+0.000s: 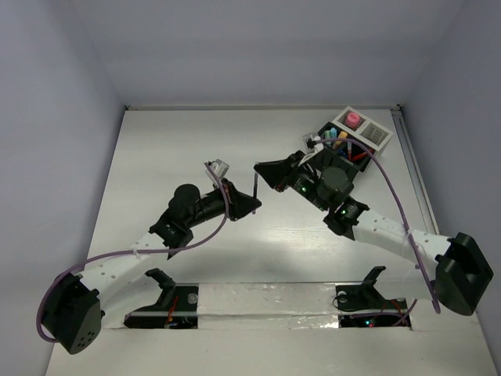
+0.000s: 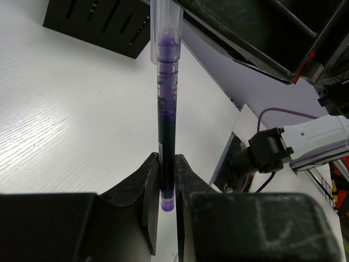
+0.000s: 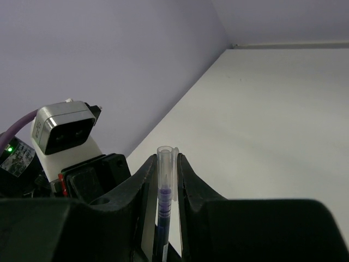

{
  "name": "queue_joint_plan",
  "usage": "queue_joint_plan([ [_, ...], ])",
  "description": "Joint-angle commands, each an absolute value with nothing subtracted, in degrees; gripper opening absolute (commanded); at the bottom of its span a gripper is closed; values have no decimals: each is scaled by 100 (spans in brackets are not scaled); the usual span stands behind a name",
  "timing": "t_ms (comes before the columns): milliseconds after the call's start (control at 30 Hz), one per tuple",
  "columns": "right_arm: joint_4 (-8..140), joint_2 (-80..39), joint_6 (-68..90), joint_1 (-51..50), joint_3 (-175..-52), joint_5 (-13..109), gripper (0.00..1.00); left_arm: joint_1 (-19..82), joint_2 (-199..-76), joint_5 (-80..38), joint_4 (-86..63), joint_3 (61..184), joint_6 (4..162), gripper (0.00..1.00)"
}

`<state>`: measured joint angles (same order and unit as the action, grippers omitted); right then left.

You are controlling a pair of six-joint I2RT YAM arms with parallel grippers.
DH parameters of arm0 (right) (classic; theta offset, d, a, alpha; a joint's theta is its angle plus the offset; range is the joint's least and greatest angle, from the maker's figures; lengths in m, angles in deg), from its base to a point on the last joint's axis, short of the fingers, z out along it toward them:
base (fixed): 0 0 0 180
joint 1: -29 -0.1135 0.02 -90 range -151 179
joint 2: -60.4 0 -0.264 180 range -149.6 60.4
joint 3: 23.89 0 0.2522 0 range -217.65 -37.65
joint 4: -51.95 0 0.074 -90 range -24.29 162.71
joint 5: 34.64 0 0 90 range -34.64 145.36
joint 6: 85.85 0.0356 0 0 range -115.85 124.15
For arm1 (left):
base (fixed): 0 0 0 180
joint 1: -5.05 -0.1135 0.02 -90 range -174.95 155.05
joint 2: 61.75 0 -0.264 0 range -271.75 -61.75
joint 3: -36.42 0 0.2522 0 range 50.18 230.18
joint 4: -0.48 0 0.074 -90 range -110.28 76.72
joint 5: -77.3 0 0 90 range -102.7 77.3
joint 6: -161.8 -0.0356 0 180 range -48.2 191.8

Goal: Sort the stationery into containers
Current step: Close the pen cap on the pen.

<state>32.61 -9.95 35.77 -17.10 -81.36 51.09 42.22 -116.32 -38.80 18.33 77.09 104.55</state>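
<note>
Slim clear-barrelled pen (image 2: 165, 98); L gripper (image 2: 166, 164) pinching, R gripper (image 3: 166, 161) seemingly too.

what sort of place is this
Likely a robot lab cell: a white table boxed in by plain walls, a left arm and right arm bolted at its near edge, and a stationery organizer.

My two grippers meet near the middle of the table (image 1: 156, 157): my left gripper (image 1: 253, 204) reaches in from the near left and my right gripper (image 1: 261, 171) from the near right. The pen (image 1: 257, 186) runs between them, one end between my left fingers (image 2: 150, 188) and the other between my right fingers (image 3: 143, 183). The organizer (image 1: 376, 134) sits at the far right corner, behind my right arm. A bottle (image 1: 354, 120) stands in its far section. The markers (image 1: 338, 135) lie, I think, in the compartments just nearer me.
</note>
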Motion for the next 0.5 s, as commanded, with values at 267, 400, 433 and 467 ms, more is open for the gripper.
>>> queue_joint_plan([
  [267,4418,-1114,3895,-2373,-7080,4095,0,3977,-11466,-3256,3022,8902,10344,0],
  [400,4251,-1184,4071,-2495,-6895,4086,0,3977,-11537,-3256,2952,9104,10317,0],
  [433,4181,-1202,4132,-2496,-6868,4104,0,3977,-11537,-3265,2952,9148,10317,0],
  [467,4180,-1219,4142,-2548,-6850,4121,0,3977,-11537,-3265,2943,9166,10326,0],
])
